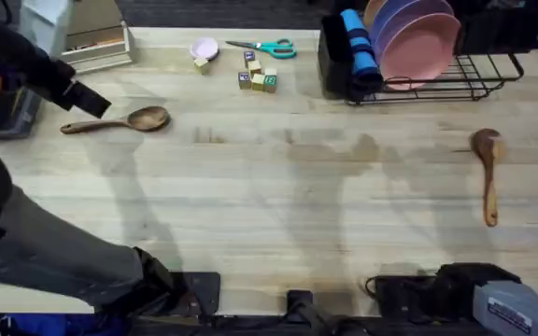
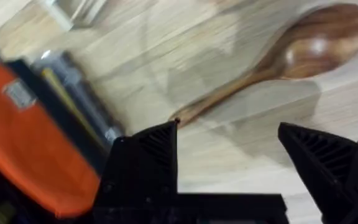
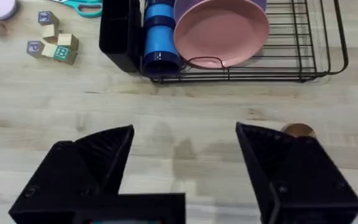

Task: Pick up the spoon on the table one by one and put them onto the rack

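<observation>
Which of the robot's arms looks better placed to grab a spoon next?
The left. Its pincer hangs open just above the handle end of the left-hand spoon. The right pincer, also open, sits back near its base, and the other spoon lies farther out on the table.

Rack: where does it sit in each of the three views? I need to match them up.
Overhead: the rack is at the far right of the table's back edge.
Right wrist: the rack lies ahead of the right gripper, past bare table.
Left wrist: not in it; that view looks at the left spoon.
Shared landmark: the pink plate standing in the rack.
</observation>
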You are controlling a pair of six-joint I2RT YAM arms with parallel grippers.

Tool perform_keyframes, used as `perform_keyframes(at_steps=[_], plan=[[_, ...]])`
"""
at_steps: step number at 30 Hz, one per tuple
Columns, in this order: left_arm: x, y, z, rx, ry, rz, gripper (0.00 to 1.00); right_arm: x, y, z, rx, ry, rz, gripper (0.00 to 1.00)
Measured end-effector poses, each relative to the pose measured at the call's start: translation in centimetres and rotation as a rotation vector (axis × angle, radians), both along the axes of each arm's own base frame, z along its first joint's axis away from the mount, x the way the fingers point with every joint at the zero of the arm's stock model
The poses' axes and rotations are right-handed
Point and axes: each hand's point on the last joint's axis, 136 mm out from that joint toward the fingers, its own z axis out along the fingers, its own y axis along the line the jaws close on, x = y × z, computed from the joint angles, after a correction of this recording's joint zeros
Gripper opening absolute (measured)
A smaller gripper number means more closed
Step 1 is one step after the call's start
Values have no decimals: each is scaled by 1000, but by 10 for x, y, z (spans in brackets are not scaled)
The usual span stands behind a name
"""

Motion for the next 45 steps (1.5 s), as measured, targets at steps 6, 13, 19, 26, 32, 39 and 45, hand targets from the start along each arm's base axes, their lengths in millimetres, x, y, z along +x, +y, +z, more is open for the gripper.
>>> perform_keyframes(at_steps=[6, 13, 19, 26, 32, 39, 45], plan=[[11, 4, -27, 2, 25, -123, 993, 0, 0, 0, 0, 0, 0, 996], [10, 13, -60, -26, 76, -139, 993, 0, 0, -1, 0, 3, 0, 996], [10, 12, -60, -31, 77, -141, 993, -1, 0, -1, 0, 3, 0, 995], [19, 16, -58, -14, 39, -144, 993, -1, 0, -1, 0, 3, 0, 996], [20, 15, -77, -48, 64, -148, 994, -1, 0, -1, 0, 3, 0, 996], [15, 9, -98, -108, 119, -151, 993, -1, 0, -1, 0, 3, 0, 996], [14, 7, -101, -132, 139, -152, 993, -1, 0, -1, 0, 4, 0, 995]])
